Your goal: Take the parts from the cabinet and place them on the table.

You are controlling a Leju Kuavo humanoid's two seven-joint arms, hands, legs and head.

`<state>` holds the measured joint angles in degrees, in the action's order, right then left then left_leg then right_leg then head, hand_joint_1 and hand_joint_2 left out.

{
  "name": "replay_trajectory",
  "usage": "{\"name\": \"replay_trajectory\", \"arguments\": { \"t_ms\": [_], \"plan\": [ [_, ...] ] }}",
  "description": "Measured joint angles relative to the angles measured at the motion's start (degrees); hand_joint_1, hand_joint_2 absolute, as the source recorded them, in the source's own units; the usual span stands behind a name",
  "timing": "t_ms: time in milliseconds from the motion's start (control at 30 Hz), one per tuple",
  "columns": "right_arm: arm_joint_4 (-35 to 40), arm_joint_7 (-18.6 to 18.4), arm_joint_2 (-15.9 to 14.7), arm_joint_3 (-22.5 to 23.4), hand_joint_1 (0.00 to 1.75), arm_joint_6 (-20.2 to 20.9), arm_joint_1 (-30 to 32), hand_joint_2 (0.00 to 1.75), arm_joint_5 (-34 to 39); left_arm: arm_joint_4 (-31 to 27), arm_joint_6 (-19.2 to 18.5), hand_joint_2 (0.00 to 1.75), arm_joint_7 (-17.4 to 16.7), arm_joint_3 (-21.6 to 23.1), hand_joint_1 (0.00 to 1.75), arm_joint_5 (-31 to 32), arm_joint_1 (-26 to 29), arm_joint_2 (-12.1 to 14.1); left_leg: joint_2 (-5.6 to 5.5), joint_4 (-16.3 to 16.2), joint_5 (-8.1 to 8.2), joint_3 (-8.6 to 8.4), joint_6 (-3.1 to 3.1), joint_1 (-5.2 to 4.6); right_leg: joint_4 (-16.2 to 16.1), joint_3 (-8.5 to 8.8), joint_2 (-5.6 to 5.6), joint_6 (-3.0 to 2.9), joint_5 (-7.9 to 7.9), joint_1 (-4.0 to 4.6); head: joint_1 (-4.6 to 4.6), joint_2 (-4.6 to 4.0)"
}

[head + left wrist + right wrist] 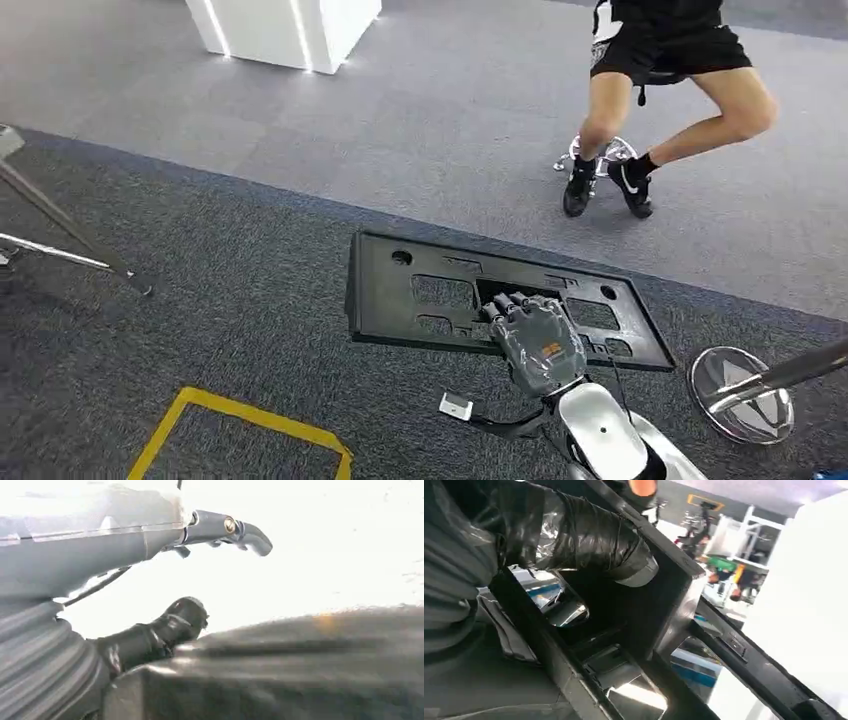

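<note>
The black part [420, 295] is gripped by the right hand [535, 335], fingers hooked through a central cutout; the left hand [190, 570] grasp state cannot be determined.

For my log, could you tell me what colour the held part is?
Black, best in the head view: the panel in the right hand.

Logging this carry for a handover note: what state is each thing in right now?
Flat black plastic panel with cut-outs: held level above the carpet, gripped through a cut-out.
Right hand: fingers hooked into the panel's opening.
Left hand: fingers apart, holding nothing visible.
Person on stool: seated, feet on floor.
</note>
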<state>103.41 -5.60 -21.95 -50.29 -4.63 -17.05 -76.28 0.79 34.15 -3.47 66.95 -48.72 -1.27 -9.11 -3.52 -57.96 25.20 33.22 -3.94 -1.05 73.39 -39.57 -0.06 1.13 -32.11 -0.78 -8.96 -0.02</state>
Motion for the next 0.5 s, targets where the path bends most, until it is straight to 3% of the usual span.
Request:
{"name": "replay_trajectory", "arguments": {
  "t_ms": [33,67,100,133,233,267,333,367,433,467,500],
  "plan": [
    [0.13,-0.30,-0.28,0.00,1.75,-0.04,0.24,1.75,-0.32,0.00,1.23,1.75,2.22,-0.46,0.00,-1.36,0.26,-0.04,-0.89,-0.28,0.14,-0.05,0.12,0.05,-4.42,1.95,0.29,-0.09,2.77,-0.07,0.00,0.00],
    [0.52,-0.52,-0.65,0.17,1.75,-0.09,0.64,1.75,-0.74,0.00,2.54,1.75,5.78,-1.19,0.00,-3.42,0.72,-0.11,-1.64,-0.62,0.38,-0.07,0.34,0.10,-9.67,4.34,1.50,-0.16,5.54,-0.24,0.00,0.00],
    [0.90,-0.61,-1.03,0.46,1.75,-0.15,1.10,1.75,-1.03,0.00,3.43,1.75,9.47,-2.39,0.00,-5.65,1.26,-0.20,-2.19,-0.87,0.62,0.10,0.61,0.07,-12.29,5.62,4.47,-0.34,5.25,-0.53,0.00,0.00],
    [1.34,-0.68,-1.30,0.76,1.75,-0.28,1.71,1.75,-1.24,0.00,3.62,1.75,13.57,-3.97,0.00,-8.26,1.45,-0.18,-2.93,-1.62,0.76,0.57,0.87,-0.13,-13.72,5.77,5.04,-0.29,5.03,-0.66,-0.02,0.00],
    [2.32,-1.27,-2.45,1.62,1.75,-0.79,3.76,1.75,-1.97,0.28,2.72,1.75,25.13,-8.29,0.00,-16.05,2.49,-0.07,-4.46,-1.17,0.43,1.07,1.74,0.55,-13.43,5.74,3.43,-0.81,5.08,0.03,-0.02,0.00],
    [2.75,-1.31,-2.90,2.37,1.75,-1.31,4.84,1.75,-2.29,0.37,1.32,1.75,31.02,-10.62,0.00,-19.29,2.44,-0.11,-5.06,-1.38,0.52,1.19,2.04,0.37,-14.03,5.99,2.53,-1.22,5.33,-0.60,-0.04,0.00],
    [3.85,-0.94,-3.93,4.44,1.75,-2.41,7.62,1.75,-3.15,-1.27,1.72,1.75,40.33,-15.99,0.00,-19.64,3.98,-0.13,0.82,-5.01,3.21,2.62,2.65,0.28,-14.42,6.73,1.04,-1.70,5.28,-0.29,-0.09,0.00],
    [4.53,-0.38,-4.26,5.49,1.75,-2.86,9.02,1.75,-3.56,-6.44,3.65,1.75,42.09,-19.00,0.00,-14.67,6.65,0.65,2.29,-9.54,5.54,4.66,3.03,0.61,-14.42,6.85,0.38,-2.16,5.08,-0.13,-0.09,0.00],
    [5.14,0.17,-4.65,6.88,1.75,-2.67,11.03,1.75,-3.78,-16.15,5.41,1.75,38.27,-27.66,0.00,1.96,11.15,1.47,2.96,-17.10,8.31,8.39,3.40,1.20,-14.41,6.98,-0.92,-2.27,4.90,0.08,-0.09,0.00],
    [5.27,0.59,-4.85,7.46,1.75,-2.60,11.79,1.75,-3.78,-21.59,5.52,1.75,32.84,-32.78,0.00,13.95,14.09,1.33,3.19,-18.05,7.97,8.93,3.44,1.42,-14.36,7.04,-1.67,-2.25,4.78,0.12,-0.09,0.00],
    [5.42,0.87,-4.96,7.95,1.75,-2.62,12.55,1.75,-3.78,-28.12,4.92,1.75,27.00,-37.54,0.00,26.25,17.26,1.29,3.30,-16.39,6.59,8.11,3.43,1.54,-14.35,7.20,-2.32,-2.19,4.60,0.11,-0.11,0.00]
  ]
}}
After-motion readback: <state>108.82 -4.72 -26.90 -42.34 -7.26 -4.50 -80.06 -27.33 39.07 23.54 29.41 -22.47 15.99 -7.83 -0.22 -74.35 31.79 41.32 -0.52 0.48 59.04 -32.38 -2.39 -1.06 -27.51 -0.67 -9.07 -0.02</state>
